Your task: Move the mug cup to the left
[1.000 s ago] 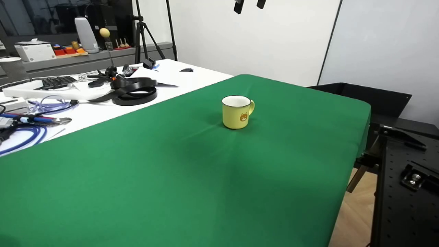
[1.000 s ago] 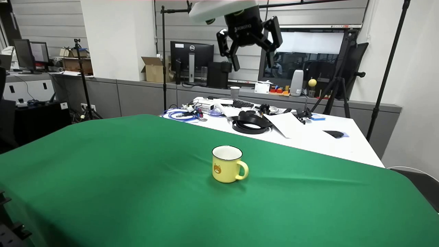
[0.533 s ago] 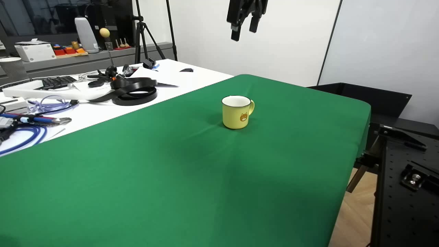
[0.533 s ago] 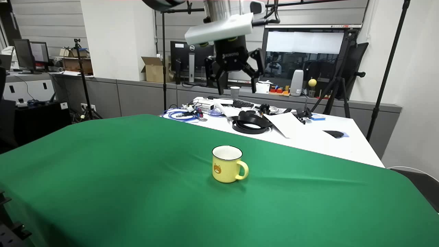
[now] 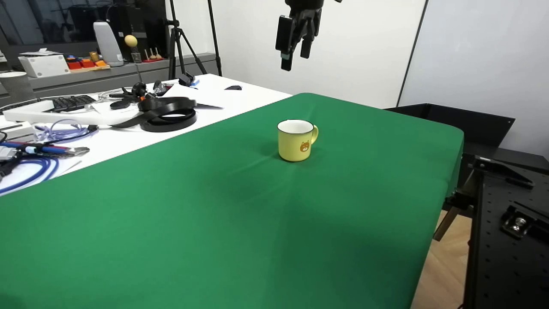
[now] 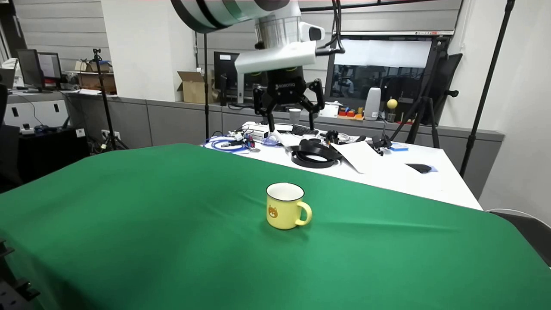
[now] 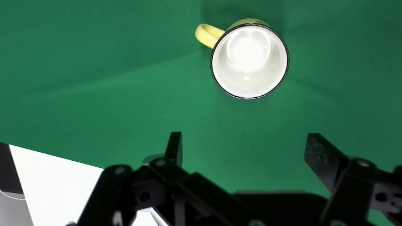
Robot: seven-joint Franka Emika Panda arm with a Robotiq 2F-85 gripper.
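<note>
The mug cup, pale yellow with a white inside, a dark rim and a small brown bear mark, stands upright on the green table in both exterior views [image 5: 293,145] [image 6: 283,213]. In the wrist view the mug [image 7: 249,64] lies beyond the fingertips at the upper middle, its handle pointing left. My gripper [image 5: 296,59] is high above the table and apart from the mug. It also shows in an exterior view [image 6: 291,126] with its fingers pointing down. In the wrist view the gripper [image 7: 245,138] is open, with nothing between its fingers.
The mug stands on a green-covered table [image 5: 206,223]. A white table [image 6: 387,176] adjoins it, with a black strap [image 6: 313,155], cables and papers. A black perforated rail [image 5: 510,257] runs beside the green table. Tripods and poles [image 6: 486,86] stand behind.
My gripper has come down from above toward the table and moved slightly left in both exterior views. It has stayed open. The mug has not moved.
</note>
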